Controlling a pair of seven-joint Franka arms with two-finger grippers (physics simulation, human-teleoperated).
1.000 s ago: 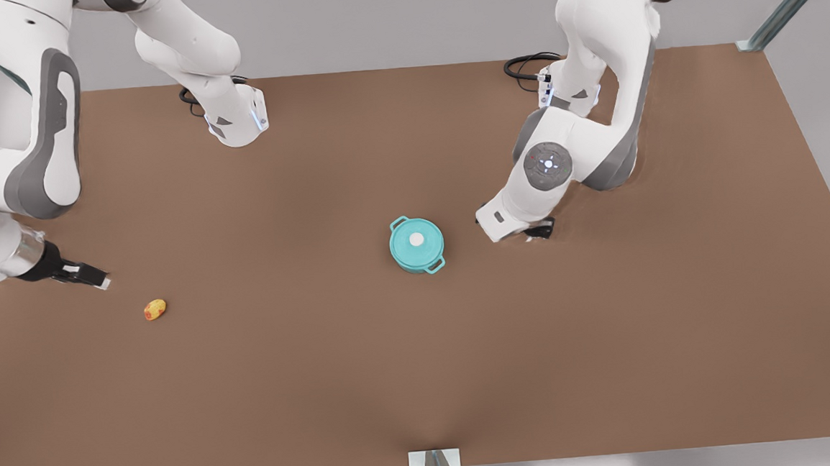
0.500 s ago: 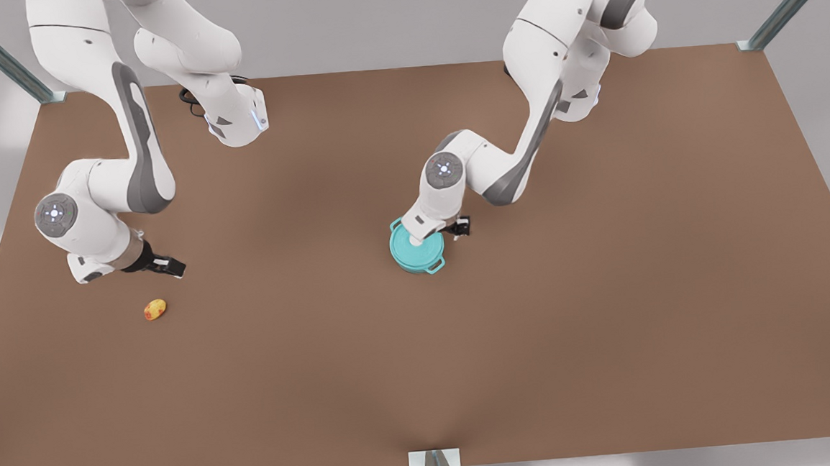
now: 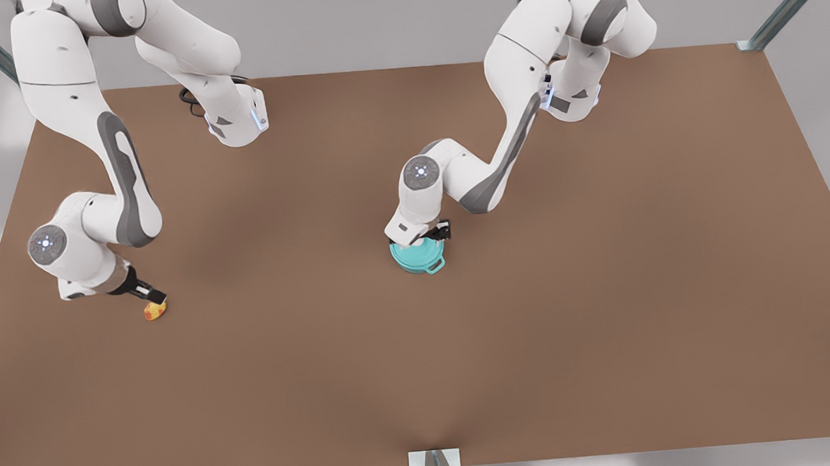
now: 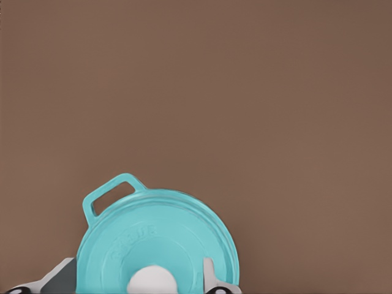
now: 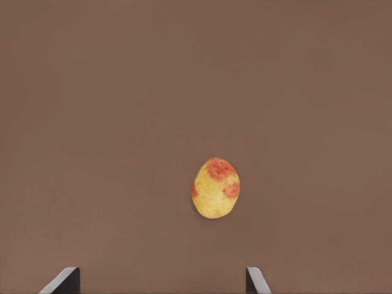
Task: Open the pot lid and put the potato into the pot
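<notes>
Over the pot (image 3: 417, 258), we log the left gripper (image 3: 422, 238) spread around the lid (image 4: 157, 242) knob; right gripper (image 3: 151, 301), spread, hangs above the potato (image 5: 215, 188), at the pot's 9 o'clock.

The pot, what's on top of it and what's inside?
The pot lid sits flat on the pot, and the left gripper is open around its white knob. The inside is covered. The potato lies on the table below the open right gripper.

pot lid (image 4: 156, 245) edge-cropped; left pincer (image 3: 422, 237) covers it
</notes>
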